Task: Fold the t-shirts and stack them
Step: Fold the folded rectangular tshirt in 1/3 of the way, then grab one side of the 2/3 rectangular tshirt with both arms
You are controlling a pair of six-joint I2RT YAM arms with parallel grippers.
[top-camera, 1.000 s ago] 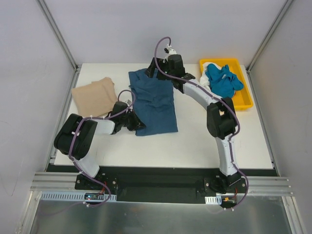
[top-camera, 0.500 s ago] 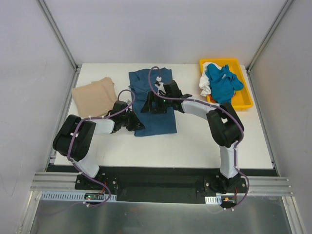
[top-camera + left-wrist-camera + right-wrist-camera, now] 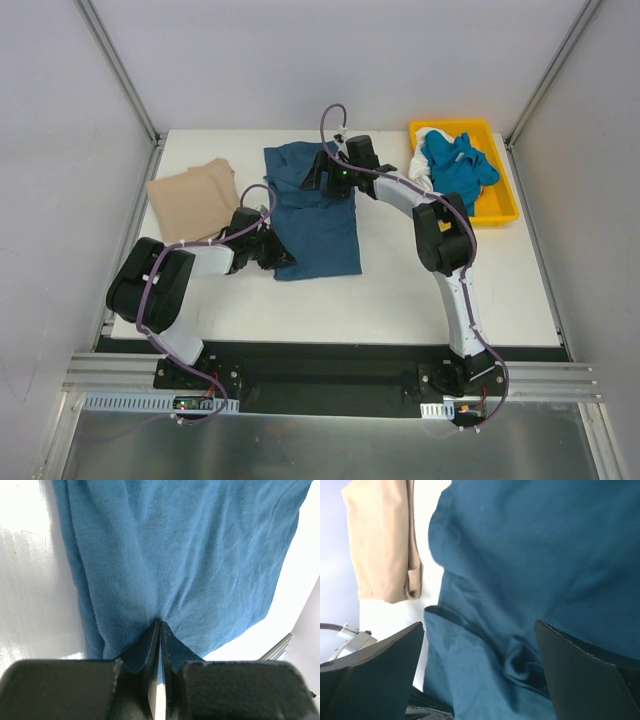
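Observation:
The dark teal-blue t-shirt point(image 3: 318, 215) lies spread on the white table point(image 3: 420, 280), partly folded. My left gripper point(image 3: 283, 258) is shut on its near left edge; in the left wrist view the jaws point(image 3: 160, 624) pinch the teal cloth point(image 3: 200, 555). My right gripper point(image 3: 316, 180) hovers open and empty over the shirt's far part; its wide-apart fingers point(image 3: 370, 670) frame rumpled teal cloth point(image 3: 545, 555). The tan-beige t-shirt point(image 3: 192, 195) lies folded at the far left, also in the right wrist view point(image 3: 385, 540).
A yellow plastic tray point(image 3: 500, 205) stands at the far right corner, holding a brighter blue shirt point(image 3: 458, 165) and a white one point(image 3: 426, 140). Enclosure walls and frame posts surround the table.
My right gripper swung from the shirt's far edge down over its middle, then back toward the far part. My left gripper has stayed shut on the near left edge.

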